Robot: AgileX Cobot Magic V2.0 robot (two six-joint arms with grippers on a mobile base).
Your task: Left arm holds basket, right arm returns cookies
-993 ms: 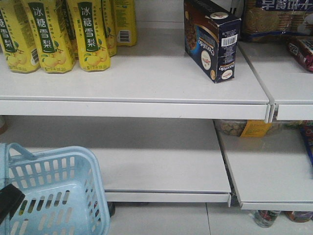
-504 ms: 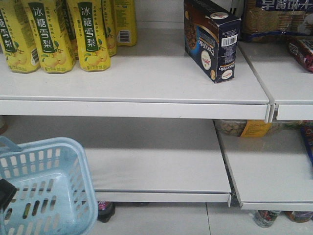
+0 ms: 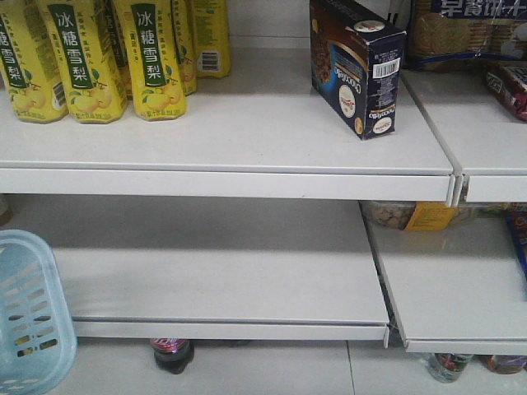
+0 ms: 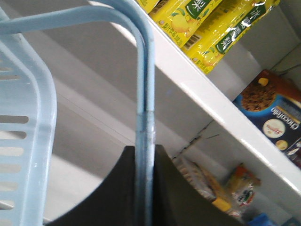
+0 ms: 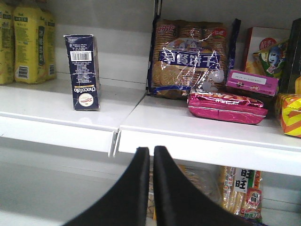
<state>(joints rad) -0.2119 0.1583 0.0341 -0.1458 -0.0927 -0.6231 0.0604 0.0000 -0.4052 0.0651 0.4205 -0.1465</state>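
The navy cookies box [image 3: 357,67] stands upright on the upper white shelf [image 3: 247,140], at its right end. It also shows in the right wrist view [image 5: 83,70] and in the left wrist view [image 4: 275,115]. The light blue basket [image 3: 29,317] is at the lower left edge of the front view, partly cut off. My left gripper [image 4: 145,155] is shut on the basket's hoop handle [image 4: 144,94]. My right gripper [image 5: 151,153] is shut and empty, below and in front of the shelf edge, right of the cookies. Neither arm shows in the front view.
Yellow pear-drink cartons [image 3: 107,53] stand at the upper shelf's left. Blue biscuit packs [image 5: 190,59], a pink packet [image 5: 225,107] and other snacks fill the right shelf. A lower shelf [image 3: 230,280] sits beneath. A bottle [image 3: 171,354] lies under the lower shelf.
The basket has moved left and mostly out of the front view, uncovering the bottle under the lower shelf. The cookies box has not moved.
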